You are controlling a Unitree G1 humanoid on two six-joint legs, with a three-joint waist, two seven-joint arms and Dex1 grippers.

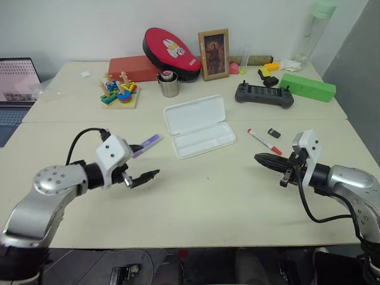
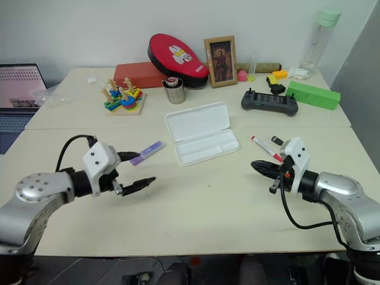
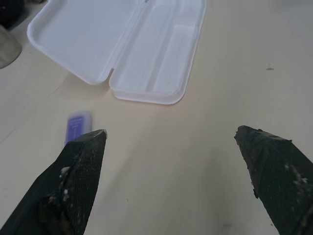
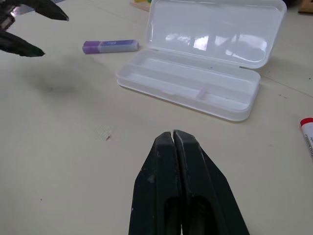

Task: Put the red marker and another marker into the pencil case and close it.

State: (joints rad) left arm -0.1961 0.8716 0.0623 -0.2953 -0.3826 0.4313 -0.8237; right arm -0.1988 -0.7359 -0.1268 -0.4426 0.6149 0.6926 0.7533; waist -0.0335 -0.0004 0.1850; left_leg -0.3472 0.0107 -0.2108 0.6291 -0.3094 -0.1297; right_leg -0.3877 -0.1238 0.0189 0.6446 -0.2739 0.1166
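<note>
I see the flat white plastic pencil case (image 1: 199,126) lying open mid-table, tray bare | stubby purple marker (image 4: 110,46) to its left near my left gripper (image 1: 145,162), jaws spread wide, holding nothing | slim red-capped white pen (image 1: 264,141) to its right, just beyond my right gripper (image 4: 173,139), fingers pressed together, empty | head views alone show the small black block (image 1: 274,132) beside the pen.

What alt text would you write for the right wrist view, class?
The right gripper, fingers shut and empty, points at the open white pencil case lying empty on the table. The purple marker lies beside the case, near the open left gripper.
</note>
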